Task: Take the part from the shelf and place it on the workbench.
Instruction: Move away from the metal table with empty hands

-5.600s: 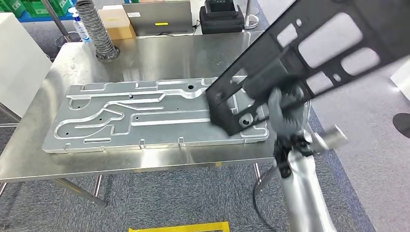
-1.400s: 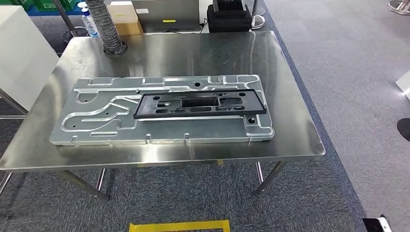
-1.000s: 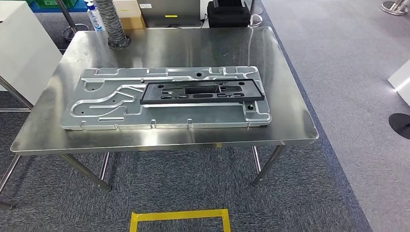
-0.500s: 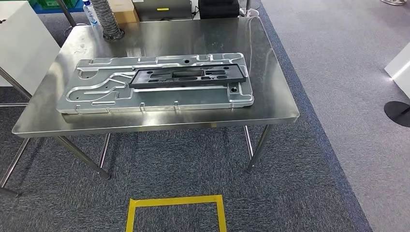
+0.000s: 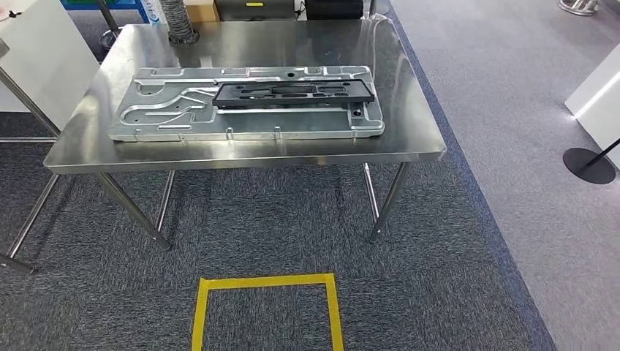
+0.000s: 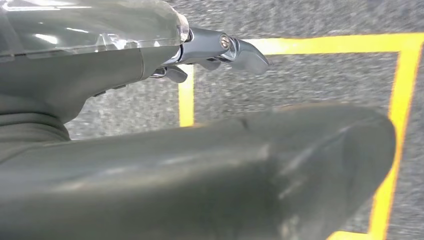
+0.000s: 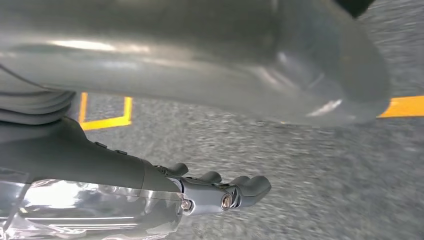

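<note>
While its long axis runs left to right, one black frame part (image 5: 294, 93) lies flat on the single grey grooved plate (image 5: 168, 110) atop the steel workbench (image 5: 409, 124). Both the left hand (image 6: 220, 47) and right hand (image 7: 220, 192) hang over carpet with fingers apart, holding nothing. One yellow tape square (image 5: 267, 311) marks the floor nearby.

Head cam: high, angled fwd/down at bench (image 5: 241, 150), well back. Both wrist cams: close behind own hands, facing carpet (image 6: 300, 80). Shared by all three views: carpet w/ yellow tape square (image 5: 267, 281).
</note>
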